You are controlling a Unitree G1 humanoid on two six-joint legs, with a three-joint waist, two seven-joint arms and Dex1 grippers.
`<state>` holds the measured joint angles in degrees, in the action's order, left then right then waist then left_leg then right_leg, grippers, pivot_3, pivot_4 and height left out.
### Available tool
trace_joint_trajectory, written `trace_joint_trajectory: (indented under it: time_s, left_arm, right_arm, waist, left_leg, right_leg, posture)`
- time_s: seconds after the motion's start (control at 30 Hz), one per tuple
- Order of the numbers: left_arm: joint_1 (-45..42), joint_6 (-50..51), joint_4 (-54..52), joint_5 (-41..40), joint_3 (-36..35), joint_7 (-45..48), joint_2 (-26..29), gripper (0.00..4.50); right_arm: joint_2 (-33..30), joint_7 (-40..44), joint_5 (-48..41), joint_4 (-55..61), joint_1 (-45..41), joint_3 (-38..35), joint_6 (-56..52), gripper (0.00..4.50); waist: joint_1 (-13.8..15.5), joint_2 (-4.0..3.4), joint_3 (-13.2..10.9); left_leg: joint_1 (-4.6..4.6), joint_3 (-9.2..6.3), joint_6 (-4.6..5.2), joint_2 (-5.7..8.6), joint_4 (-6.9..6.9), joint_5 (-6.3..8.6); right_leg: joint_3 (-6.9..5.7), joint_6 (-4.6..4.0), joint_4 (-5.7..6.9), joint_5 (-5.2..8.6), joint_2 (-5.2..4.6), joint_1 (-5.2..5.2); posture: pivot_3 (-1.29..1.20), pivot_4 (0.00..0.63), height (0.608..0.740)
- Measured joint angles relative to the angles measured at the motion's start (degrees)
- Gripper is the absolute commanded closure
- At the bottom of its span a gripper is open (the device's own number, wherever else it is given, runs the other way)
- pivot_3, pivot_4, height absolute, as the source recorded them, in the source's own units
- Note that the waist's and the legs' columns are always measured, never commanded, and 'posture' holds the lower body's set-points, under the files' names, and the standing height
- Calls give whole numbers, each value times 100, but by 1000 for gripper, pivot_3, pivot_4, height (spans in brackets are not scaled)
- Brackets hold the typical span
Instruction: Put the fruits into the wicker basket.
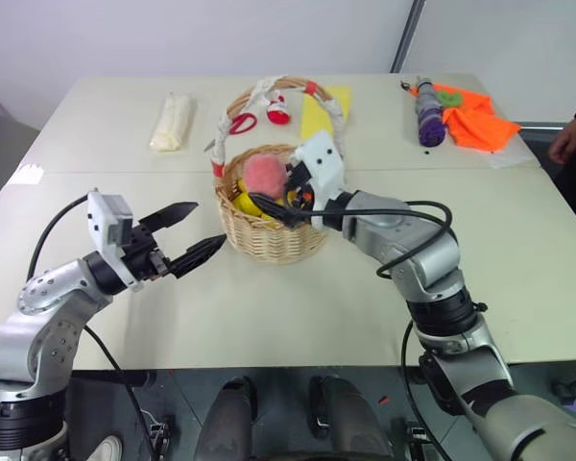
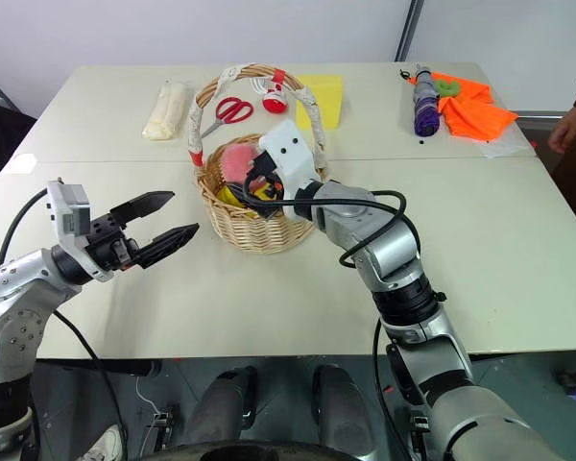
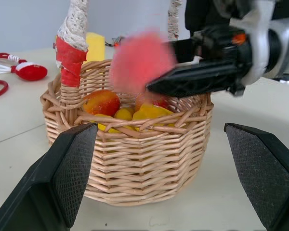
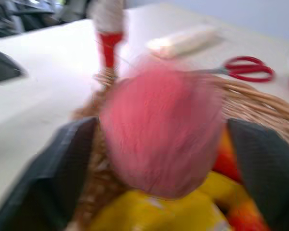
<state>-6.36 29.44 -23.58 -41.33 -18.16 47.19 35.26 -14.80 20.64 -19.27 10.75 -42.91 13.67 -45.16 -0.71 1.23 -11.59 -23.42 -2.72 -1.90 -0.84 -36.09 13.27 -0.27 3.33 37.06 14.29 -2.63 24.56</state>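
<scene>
The wicker basket (image 1: 269, 245) stands at the table's middle, its white, red-banded handle (image 1: 226, 125) arching over it. My right gripper (image 1: 278, 197) reaches level over the basket's rim, and its jaws stand apart. The pink-red peach (image 1: 265, 175) sits loose between them above the basket, blurred in the left wrist view (image 3: 140, 60). An orange-red mango (image 3: 102, 102) and yellow pieces (image 3: 149, 111) lie inside the basket. My left gripper (image 1: 209, 224) hovers open and empty just left of the basket, pointing at its wall.
Behind the basket lie red-handled scissors (image 1: 243, 122), a red-and-white item (image 1: 278, 112) and a yellow sponge block (image 1: 319, 110). A white bundle (image 1: 172, 122) lies at the back left. A purple umbrella (image 1: 429, 120) and orange cloth (image 1: 475, 120) lie at the back right. A person's hand (image 1: 564, 144) shows at the right edge.
</scene>
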Motion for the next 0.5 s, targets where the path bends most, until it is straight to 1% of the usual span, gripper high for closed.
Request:
trace_joint_trajectory:
  time_s: [0.07,0.17,0.3,0.4,0.5]
  left_arm:
    - [-3,0,-23,-16,12,-10,-6,0]
    - [20,-1,-45,-41,66,-31,-40,0]
    - [64,-1,-86,-53,74,-104,-43,0]
    - [77,-2,-89,-63,80,-114,-45,0]
    - [64,-13,-87,-65,91,-110,-55,0]
  right_arm:
    - [-73,79,75,91,10,-1,160,71]
    - [-447,527,-83,712,336,-191,348,71]
    - [-986,1149,-619,1337,1098,-816,414,71]
    - [-1081,1126,-786,1352,1304,-1235,295,71]
    - [-991,857,-725,1092,1211,-1417,309,71]
  waist:
    - [-11,0,0]
    - [-8,0,0]
    - [1,0,0]
    - [-42,0,0]
    - [-50,0,0]
  left_leg:
    - [3,1,0,-1,0,0]
    - [4,-5,1,-6,2,1]
    - [6,-9,2,-6,1,1]
    - [15,4,2,-8,-2,1]
    - [26,5,2,-14,-1,0]
  right_leg:
    - [0,0,1,0,4,0]
    - [-1,1,2,0,13,0]
    - [-3,2,2,1,13,-6]
    - [0,-19,6,6,15,-7]
    - [1,-26,14,5,25,-10]
  posture:
    - [0,150,740]
    - [0,150,740]
    - [0,150,740]
    - [0,150,740]
    - [0,150,740]
